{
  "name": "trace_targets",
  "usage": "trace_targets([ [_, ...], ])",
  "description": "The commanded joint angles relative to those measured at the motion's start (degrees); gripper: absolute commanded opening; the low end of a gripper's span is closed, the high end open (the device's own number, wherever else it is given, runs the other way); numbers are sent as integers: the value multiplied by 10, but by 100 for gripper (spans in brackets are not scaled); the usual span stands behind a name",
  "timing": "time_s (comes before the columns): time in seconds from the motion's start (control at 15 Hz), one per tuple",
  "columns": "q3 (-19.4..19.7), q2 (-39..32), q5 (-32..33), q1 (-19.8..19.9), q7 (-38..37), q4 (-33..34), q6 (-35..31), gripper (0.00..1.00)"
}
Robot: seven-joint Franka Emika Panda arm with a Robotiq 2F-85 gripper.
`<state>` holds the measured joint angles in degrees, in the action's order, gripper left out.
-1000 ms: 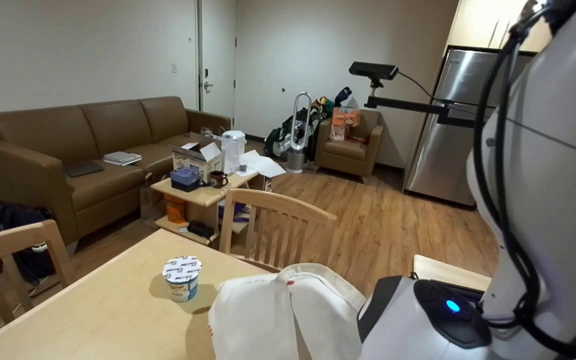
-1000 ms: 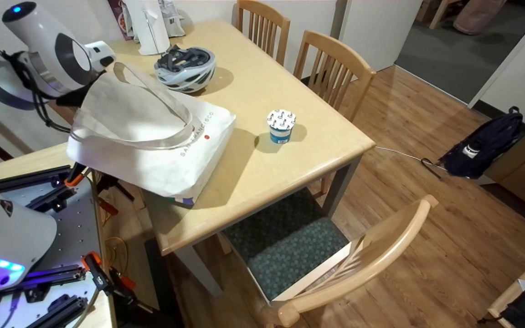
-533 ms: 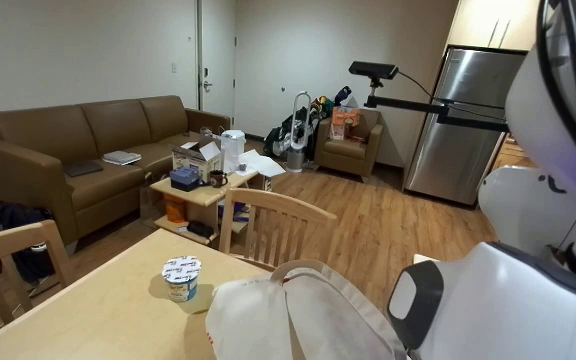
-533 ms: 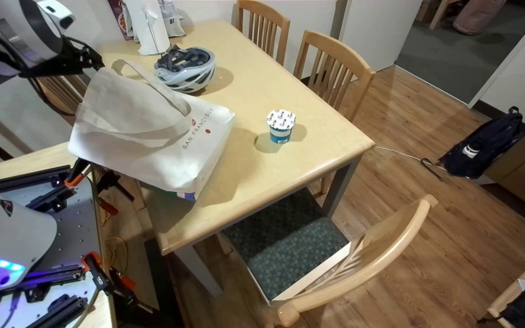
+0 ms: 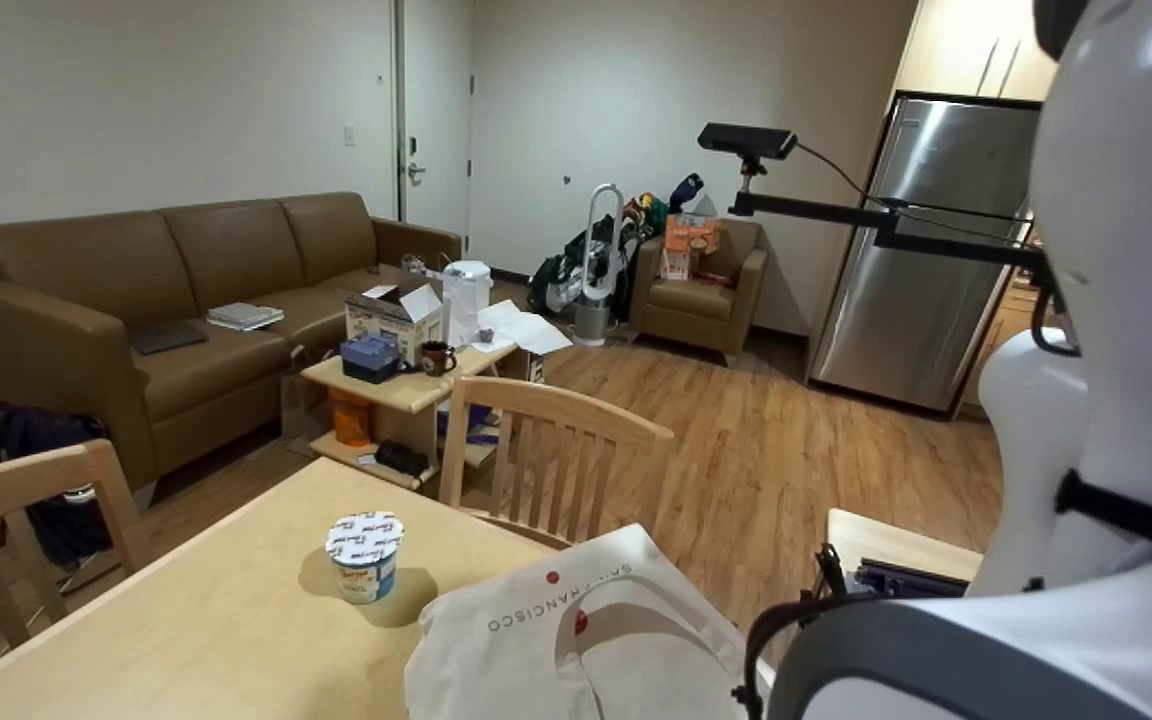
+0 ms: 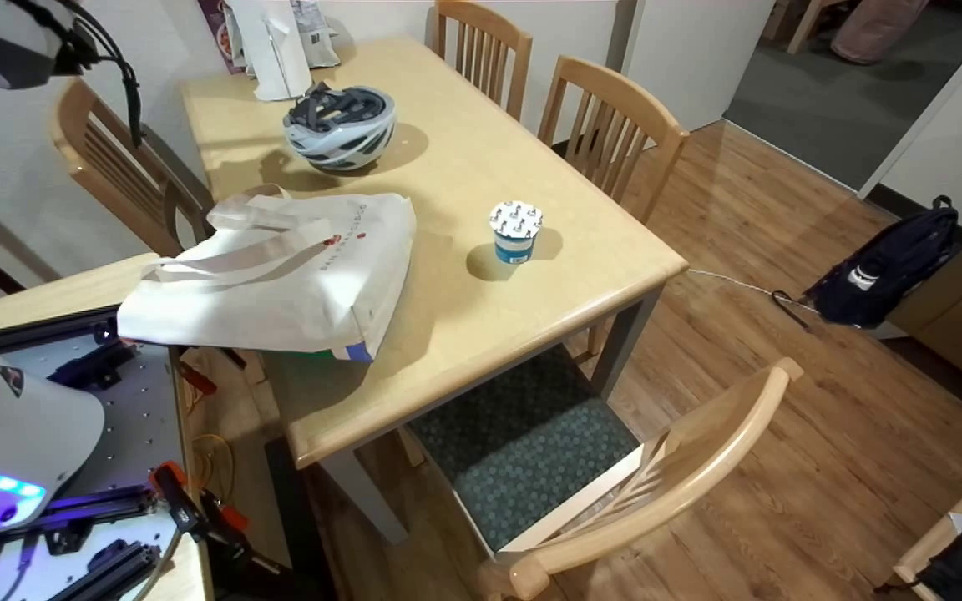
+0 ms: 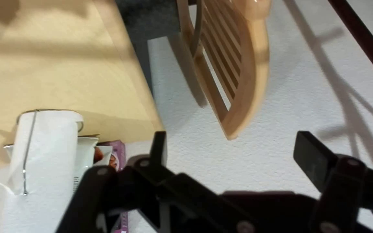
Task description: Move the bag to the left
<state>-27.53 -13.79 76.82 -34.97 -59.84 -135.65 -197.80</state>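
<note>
Your claw [image 7: 231,152] is released, its fingers [image 7: 158,149] spread wide, with the white wall [image 7: 270,145] and a wooden chair [image 7: 254,64] visible beyond them; a paper roll [image 7: 44,149] shows off to one side. In an exterior view, your arm [image 6: 5,46] sits well apart from the bag [image 6: 281,300], which slumps on the table [image 6: 481,159] and reaches past its edge on the robot's side, handles [image 6: 239,260] drooping. Near the bag a lidded cup [image 6: 514,238] stands upright; a bike helmet [image 6: 343,133] lies upturned farther along.
</note>
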Motion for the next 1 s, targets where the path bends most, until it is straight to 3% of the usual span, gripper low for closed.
trace_targets([
  [0.0,-142,-69,88,154,-45,53,-6,100],
  [0.07,-171,-67,89,196,-30,56,-6,100],
  [0.13,-118,-50,50,123,-21,42,0,100],
  [0.2,-142,-57,57,157,-21,47,-1,100],
  [0.33,-157,-61,68,187,-21,50,-3,100],
  [0.93,-165,-61,69,189,-21,50,-3,100],
])
